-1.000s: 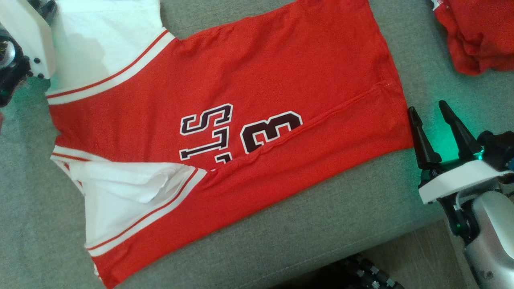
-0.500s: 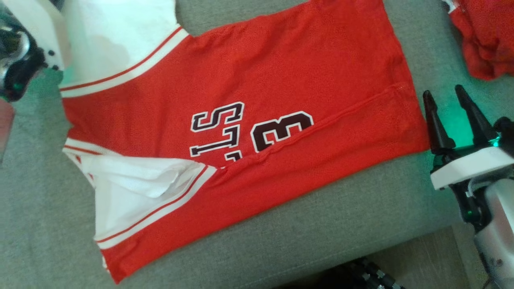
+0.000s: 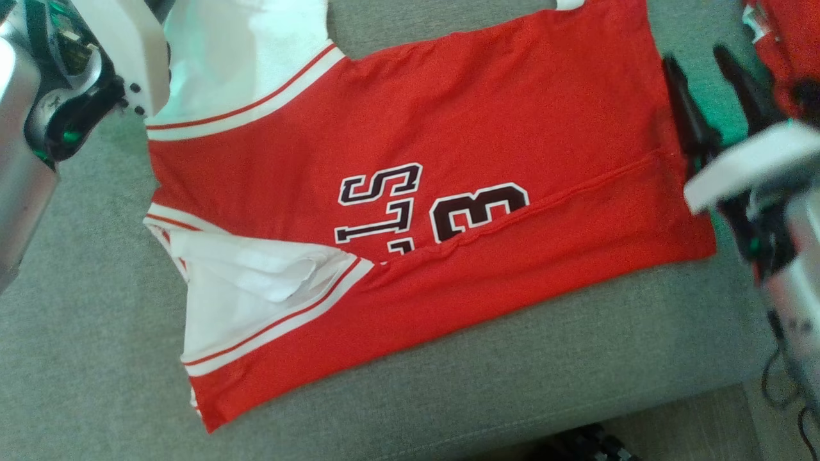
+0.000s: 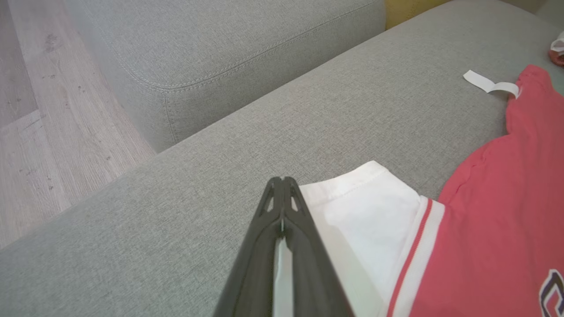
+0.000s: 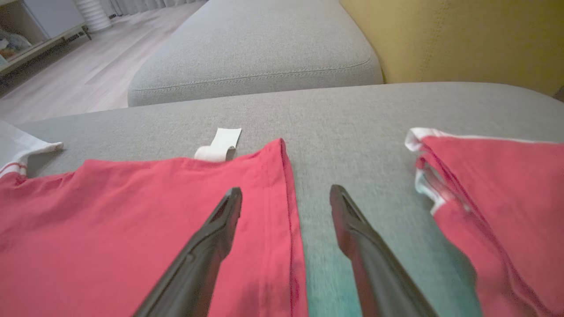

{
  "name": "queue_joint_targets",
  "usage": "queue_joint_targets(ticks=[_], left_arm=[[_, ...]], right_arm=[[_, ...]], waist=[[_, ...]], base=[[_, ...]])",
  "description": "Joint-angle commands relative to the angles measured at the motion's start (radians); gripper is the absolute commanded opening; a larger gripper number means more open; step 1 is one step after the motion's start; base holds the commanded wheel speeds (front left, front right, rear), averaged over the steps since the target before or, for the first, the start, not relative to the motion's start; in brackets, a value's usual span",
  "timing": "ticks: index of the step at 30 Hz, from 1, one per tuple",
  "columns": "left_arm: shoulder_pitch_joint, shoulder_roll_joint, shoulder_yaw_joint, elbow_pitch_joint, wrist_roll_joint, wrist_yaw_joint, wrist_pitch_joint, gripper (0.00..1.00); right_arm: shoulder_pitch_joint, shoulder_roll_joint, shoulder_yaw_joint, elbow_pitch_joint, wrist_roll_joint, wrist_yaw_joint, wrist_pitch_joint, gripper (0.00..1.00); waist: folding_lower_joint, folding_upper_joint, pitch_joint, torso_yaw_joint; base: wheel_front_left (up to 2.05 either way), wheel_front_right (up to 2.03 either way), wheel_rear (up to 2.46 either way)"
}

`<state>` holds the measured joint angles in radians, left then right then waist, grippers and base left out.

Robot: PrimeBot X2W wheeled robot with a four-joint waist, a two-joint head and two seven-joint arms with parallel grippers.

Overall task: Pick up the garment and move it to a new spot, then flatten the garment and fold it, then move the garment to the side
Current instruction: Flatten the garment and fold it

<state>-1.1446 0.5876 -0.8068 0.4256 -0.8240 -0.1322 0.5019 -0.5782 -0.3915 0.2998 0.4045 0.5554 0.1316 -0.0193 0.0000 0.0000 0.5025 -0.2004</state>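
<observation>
Right gripper [image 5: 285,190] has advanced — hem [image 5: 294,246] of the shirt [image 5: 110,220] now between its open jaws; left gripper [image 4: 282,185] pinches the sleeve [image 4: 374,211] — fold-ready.

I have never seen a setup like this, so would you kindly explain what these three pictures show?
This is a two-armed wheeled robot folding clothes. One picture comes from its head camera, looking down; the other two come from cameras on its wrists, looking along the dark fingers. A red jersey lies spread on a grey sofa cushion. A second red garment lies beside it. The left gripper is shut, seemingly pinching the jersey's white sleeve. The right gripper is open, straddling the jersey's hem, holding nothing.
</observation>
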Motion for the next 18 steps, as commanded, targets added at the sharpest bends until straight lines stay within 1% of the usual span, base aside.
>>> queue_joint_targets(ticks=[1,6,11,13,14,15,17,18], left_arm=[[-0.067,0.048,0.037,-0.032,-0.006,0.002,0.003,0.00],[-0.085,0.050,0.006,-0.050,-0.021,0.002,-0.002,0.00],[-0.101,0.053,-0.019,-0.055,-0.029,0.002,-0.012,0.00],[-0.106,0.057,-0.027,-0.055,-0.032,0.002,-0.016,0.00],[-0.115,0.060,-0.035,-0.052,-0.036,0.002,-0.023,0.00],[-0.118,0.061,-0.038,-0.051,-0.037,0.002,-0.025,0.00],[-0.123,0.061,-0.043,-0.049,-0.040,0.002,-0.029,0.00],[-0.126,0.061,-0.046,-0.047,-0.040,0.002,-0.030,0.00]], right_arm=[[-0.029,-0.021,0.014,-0.004,0.010,-0.001,0.020,1.00],[-0.193,0.015,0.061,0.134,-0.003,-0.001,0.114,1.00],[-0.285,0.046,0.103,0.241,-0.006,-0.001,0.134,0.99],[-0.308,0.052,0.114,0.277,0.001,-0.001,0.131,0.93],[-0.338,0.057,0.126,0.327,0.003,-0.001,0.116,0.95],[-0.347,0.059,0.132,0.341,0.005,-0.001,0.111,0.91],[-0.364,0.061,0.141,0.366,0.010,-0.001,0.101,0.88],[-0.371,0.061,0.146,0.379,0.012,-0.001,0.096,0.84]], waist=[[0.0000,0.0000,0.000,0.005],[0.0000,0.0000,0.004,0.028],[0.0000,0.0000,0.009,0.045],[0.0000,0.0000,0.010,0.049],[0.0000,0.0000,0.013,0.055],[0.0000,0.0000,0.014,0.057],[0.0000,0.0000,0.017,0.061],[0.0000,0.0000,0.018,0.063]], base=[[0.00,0.00,0.00],[0.00,0.00,0.00],[0.00,0.00,0.00],[0.00,0.00,0.00],[0.00,0.00,0.00],[0.00,0.00,0.00],[0.00,0.00,0.00],[0.00,0.00,0.00]])
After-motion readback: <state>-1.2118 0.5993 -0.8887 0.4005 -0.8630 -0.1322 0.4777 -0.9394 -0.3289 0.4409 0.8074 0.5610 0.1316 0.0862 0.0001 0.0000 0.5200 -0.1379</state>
